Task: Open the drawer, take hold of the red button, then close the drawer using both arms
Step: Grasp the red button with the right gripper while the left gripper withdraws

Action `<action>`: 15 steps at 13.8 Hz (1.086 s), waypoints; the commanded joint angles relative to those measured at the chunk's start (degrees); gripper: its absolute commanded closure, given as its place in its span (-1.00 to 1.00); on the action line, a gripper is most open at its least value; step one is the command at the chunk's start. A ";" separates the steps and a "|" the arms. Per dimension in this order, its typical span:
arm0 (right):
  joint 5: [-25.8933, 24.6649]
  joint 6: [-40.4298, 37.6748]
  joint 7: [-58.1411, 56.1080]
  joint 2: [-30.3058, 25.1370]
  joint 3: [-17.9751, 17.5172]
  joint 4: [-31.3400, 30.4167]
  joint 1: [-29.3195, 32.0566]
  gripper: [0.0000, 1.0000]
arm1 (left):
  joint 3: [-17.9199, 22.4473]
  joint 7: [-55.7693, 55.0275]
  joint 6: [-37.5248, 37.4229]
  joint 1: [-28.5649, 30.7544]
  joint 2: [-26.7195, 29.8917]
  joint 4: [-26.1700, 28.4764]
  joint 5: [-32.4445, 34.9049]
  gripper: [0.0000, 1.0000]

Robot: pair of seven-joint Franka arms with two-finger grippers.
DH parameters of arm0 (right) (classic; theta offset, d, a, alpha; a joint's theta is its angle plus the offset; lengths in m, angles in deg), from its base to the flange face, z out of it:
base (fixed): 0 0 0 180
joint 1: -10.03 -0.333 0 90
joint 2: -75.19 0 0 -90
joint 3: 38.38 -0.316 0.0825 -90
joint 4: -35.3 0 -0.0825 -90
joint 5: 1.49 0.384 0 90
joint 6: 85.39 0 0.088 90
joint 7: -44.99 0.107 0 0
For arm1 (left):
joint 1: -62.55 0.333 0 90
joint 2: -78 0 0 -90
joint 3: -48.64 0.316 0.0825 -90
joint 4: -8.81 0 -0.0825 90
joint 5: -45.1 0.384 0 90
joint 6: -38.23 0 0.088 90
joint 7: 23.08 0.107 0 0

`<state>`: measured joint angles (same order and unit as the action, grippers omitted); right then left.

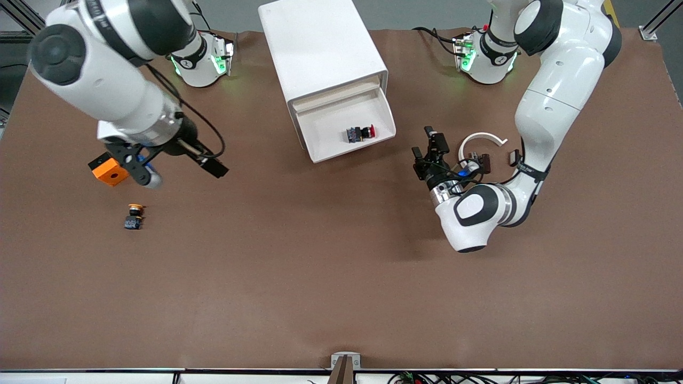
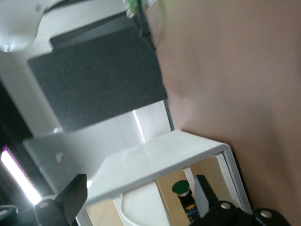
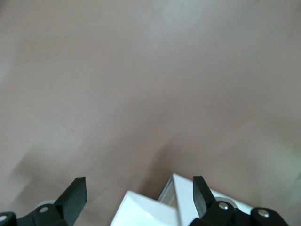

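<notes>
The white cabinet [image 1: 320,48] stands at twelve o'clock of the table [image 1: 341,277] in the front view. Its uppermost drawer [image 1: 325,125] is pulled out toward about five o'clock. The button [image 1: 360,133] lies on its side in the open drawer's tray, with its red cap pointing to three o'clock and its dark body to nine o'clock. It is near the middle of the tray and nothing grips it. The left gripper [image 1: 424,144] hangs low over bare table at about three o'clock of the drawer, apart from it. Its jaws are released and hold nothing. In the left wrist view the two black fingers [image 2: 70,195] stand wide apart, with the drawer's white wall [image 2: 160,160] seen between them. The right gripper [image 1: 140,173] is up over the table toward the right arm's end, at about nine o'clock of the drawer and well apart from it. Its jaws are also spread and empty, as the right wrist view shows with both fingers [image 3: 75,193] parted over brown table. An orange cube [image 1: 109,172] with a hole sits on the table just beside that gripper in the front view. At about six o'clock of the cube, nearer the front camera, lies a yellow-capped button [image 1: 134,216].
</notes>
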<state>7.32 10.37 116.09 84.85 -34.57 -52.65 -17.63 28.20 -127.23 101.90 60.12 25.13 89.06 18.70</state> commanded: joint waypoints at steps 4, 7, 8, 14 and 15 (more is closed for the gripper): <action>0.16 2.24 26.15 5.71 0.58 1.12 -13.02 -1.00 | -0.66 21.23 7.42 1.55 6.45 2.62 11.62 -1.00; -0.02 6.80 35.57 9.32 0.58 1.12 -17.85 -1.00 | -0.66 35.10 13.21 2.51 11.89 8.49 15.40 -1.00; -0.19 7.08 38.21 10.29 0.66 1.12 -19.52 -1.00 | -0.57 40.37 15.67 2.60 14.61 11.39 16.46 -1.00; -0.20 9.89 47.46 14.33 0.67 1.73 -23.76 -1.00 | -0.40 63.16 34.65 8.40 30.43 29.32 19.71 -1.00; -0.20 10.67 48.86 14.86 0.67 1.74 -24.28 -1.00 | -0.39 65.98 36.94 9.36 32.46 31.35 19.98 -1.00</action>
<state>7.28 20.41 162.01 97.87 -34.64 -52.57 -40.68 28.13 -66.76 132.91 67.66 50.12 111.80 37.52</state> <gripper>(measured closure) 0.000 0.000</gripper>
